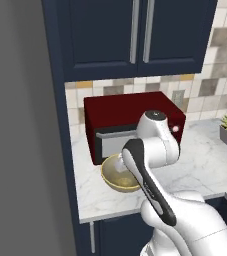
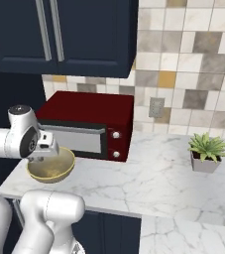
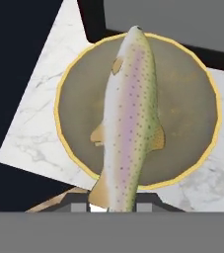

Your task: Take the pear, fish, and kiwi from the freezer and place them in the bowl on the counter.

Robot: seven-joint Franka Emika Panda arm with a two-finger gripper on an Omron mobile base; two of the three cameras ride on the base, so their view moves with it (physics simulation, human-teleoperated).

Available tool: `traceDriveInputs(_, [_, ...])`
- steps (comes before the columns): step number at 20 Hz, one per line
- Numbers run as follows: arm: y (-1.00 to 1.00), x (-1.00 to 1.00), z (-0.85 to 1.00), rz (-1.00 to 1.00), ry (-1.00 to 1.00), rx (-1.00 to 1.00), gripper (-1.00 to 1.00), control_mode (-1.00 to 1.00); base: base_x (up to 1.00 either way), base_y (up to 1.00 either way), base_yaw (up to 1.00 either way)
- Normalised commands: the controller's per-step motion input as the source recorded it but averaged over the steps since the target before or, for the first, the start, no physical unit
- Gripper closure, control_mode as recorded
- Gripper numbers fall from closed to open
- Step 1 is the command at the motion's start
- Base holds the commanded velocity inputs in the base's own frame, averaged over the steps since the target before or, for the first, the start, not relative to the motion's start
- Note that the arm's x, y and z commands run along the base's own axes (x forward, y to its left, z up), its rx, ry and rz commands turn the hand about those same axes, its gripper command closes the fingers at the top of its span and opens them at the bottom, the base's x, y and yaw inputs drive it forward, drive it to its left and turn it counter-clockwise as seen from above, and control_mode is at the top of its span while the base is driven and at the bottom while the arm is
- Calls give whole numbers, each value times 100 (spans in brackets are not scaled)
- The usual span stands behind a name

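Gripper (image 3: 111, 207) clamped on fish (image 3: 128, 118) tail, hanging it frame-centre over the bowl (image 3: 64, 94), presumably lined up for release.

White arm bent at the elbow, reaching forward over the bowl (image 1: 119, 179) on the counter. Wrist turned downward, hand poised directly above the bowl. Gripper (image 3: 112, 203) clamped on the fish (image 3: 128, 113), tail between the jaws.

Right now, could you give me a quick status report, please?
Gripper shut on fish. Fish hangs over bowl on counter. Nothing between them.
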Motion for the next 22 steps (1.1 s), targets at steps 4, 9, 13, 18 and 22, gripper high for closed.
traceDriveInputs(4, [3,51,-47,0,9,0,100,-100,0,0,0])
traceDriveInputs(9, [2,39,-58,0,12,0,100,-100,0,0,0])
traceDriveInputs(13, [0,34,-63,0,10,0,100,-100,0,0,0])
traceDriveInputs(18, [0,28,-57,1,9,0,100,-100,0,0,0])
traceDriveInputs(22, [0,26,-35,0,7,0,100,-100,0,0,0])
